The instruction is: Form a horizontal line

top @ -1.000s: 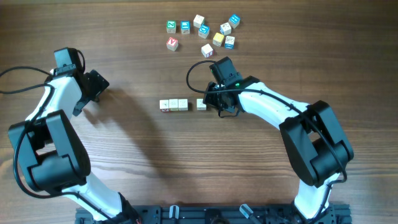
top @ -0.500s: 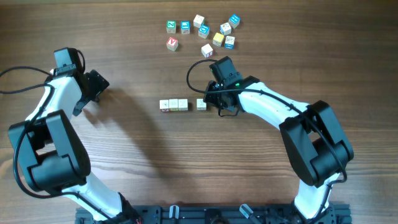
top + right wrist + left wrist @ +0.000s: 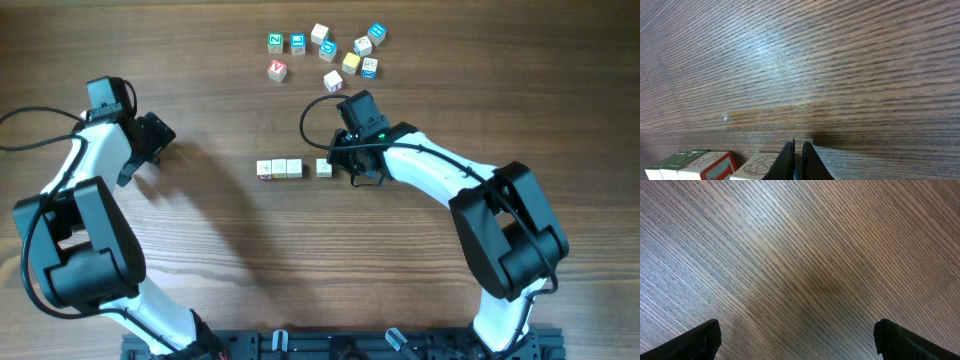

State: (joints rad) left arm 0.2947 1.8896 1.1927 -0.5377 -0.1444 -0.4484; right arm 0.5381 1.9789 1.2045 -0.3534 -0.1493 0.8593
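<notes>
Right gripper point(image 3: 798, 162) pinched narrow, holding nothing (fingers nearly touching). Stray letter cube point(image 3: 324, 168) sits just beside its tips. Nudge it slowly, square-on, away from the gripper until it meets the three-cube row point(image 3: 280, 169).

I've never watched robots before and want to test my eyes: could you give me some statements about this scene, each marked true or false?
1. Three cream cubes touch in a row; a fourth cube stands apart, nearer the right gripper. True.
2. The left gripper holds a cube. False: it is open over bare table.
3. The right gripper's fingers are spread wide. False: they are nearly together.
4. Coloured loose cubes lie clustered away from the row. True.
</notes>
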